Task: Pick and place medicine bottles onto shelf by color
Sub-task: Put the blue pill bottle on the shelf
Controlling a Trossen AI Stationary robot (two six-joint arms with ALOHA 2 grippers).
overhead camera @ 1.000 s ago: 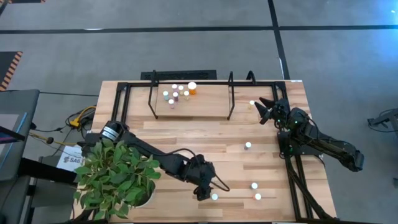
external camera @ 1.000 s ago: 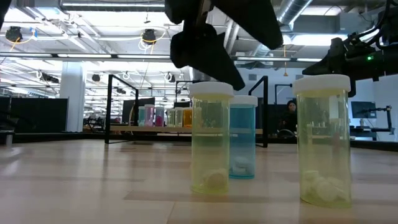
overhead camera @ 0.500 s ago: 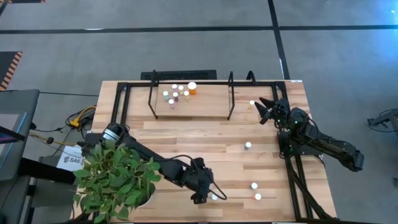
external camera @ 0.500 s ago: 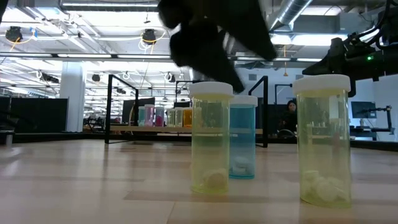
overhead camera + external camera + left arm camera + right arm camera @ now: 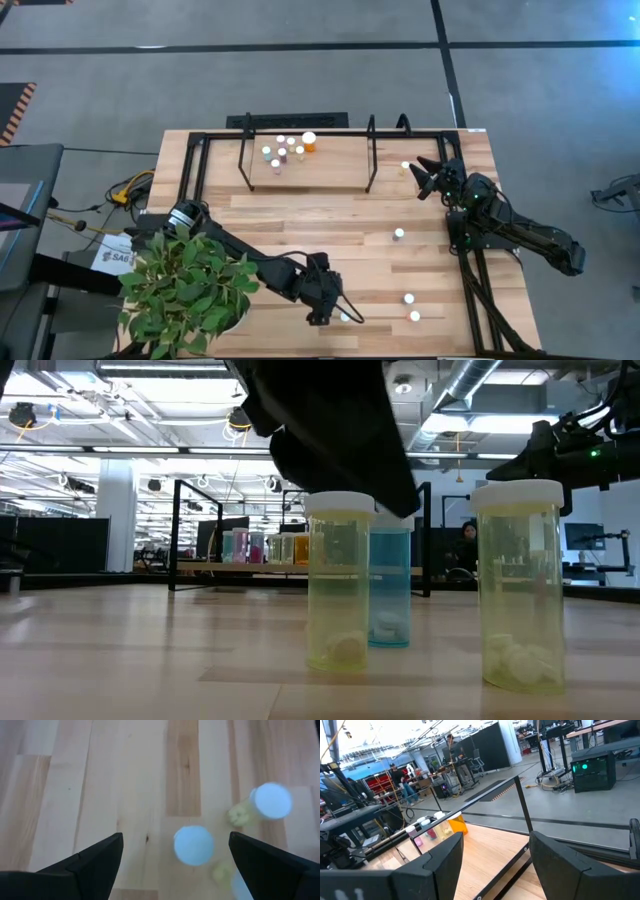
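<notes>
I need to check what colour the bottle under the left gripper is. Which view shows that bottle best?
The low view: the teal bottle stands side-on behind a yellowish bottle, pills visible, beneath the left gripper. The left wrist view shows only its round cap between the open fingers. The high view shows a pale dot. The right wrist view misses it.

Left gripper (image 5: 335,445) is showing only as a dark mass cut off by the low view's upper edge; its fingertips are not resolving there. It is covering the cap of the teal bottle (image 5: 389,595) behind the yellowish bottle (image 5: 340,582). In the left wrist view, a third bottle (image 5: 239,885) is being cropped at the frame edge. Shelf bottles (image 5: 287,150) are too small overhead to tell body colours.
</notes>
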